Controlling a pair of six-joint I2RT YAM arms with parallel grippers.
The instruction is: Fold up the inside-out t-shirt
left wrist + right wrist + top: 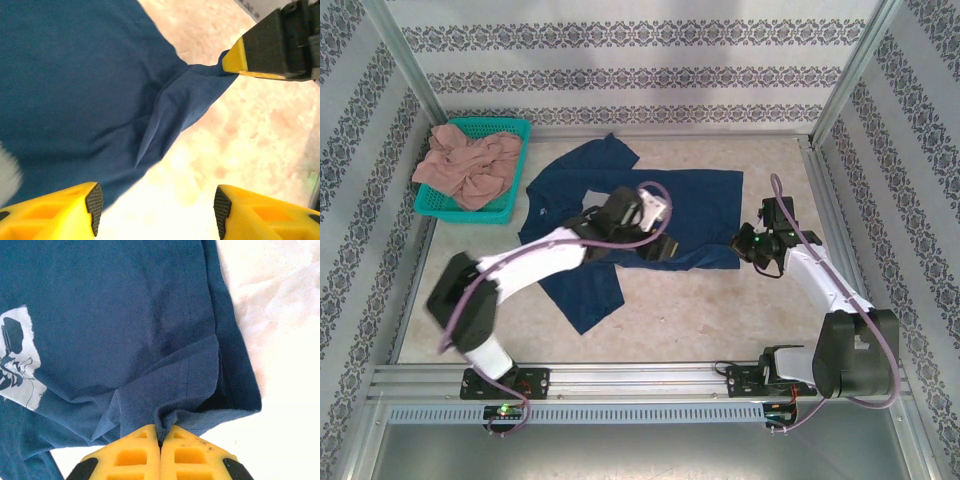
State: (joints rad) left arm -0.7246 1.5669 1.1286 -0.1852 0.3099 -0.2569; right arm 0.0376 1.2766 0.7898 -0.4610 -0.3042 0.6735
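The inside-out t-shirt (690, 200) is dark navy and lies spread across the middle of the table, one sleeve pointing to the near side. Its white print (15, 357) shows in the right wrist view. My right gripper (161, 432) is shut on a bunched fold of the shirt's hem corner (200, 405), at the shirt's right near edge (738, 246). That gripper's yellow finger (235, 57) also pinches the cloth corner in the left wrist view. My left gripper (156, 207) is open above the shirt's edge and bare table, with nothing between its fingers (92, 202). It hovers over the shirt's middle (655, 238).
A teal basket (520, 127) holding a pinkish-tan garment (470, 165) stands at the back left. Metal frame posts and patterned walls close in the table on three sides. Bare tabletop (700, 310) lies between the shirt and the arm bases.
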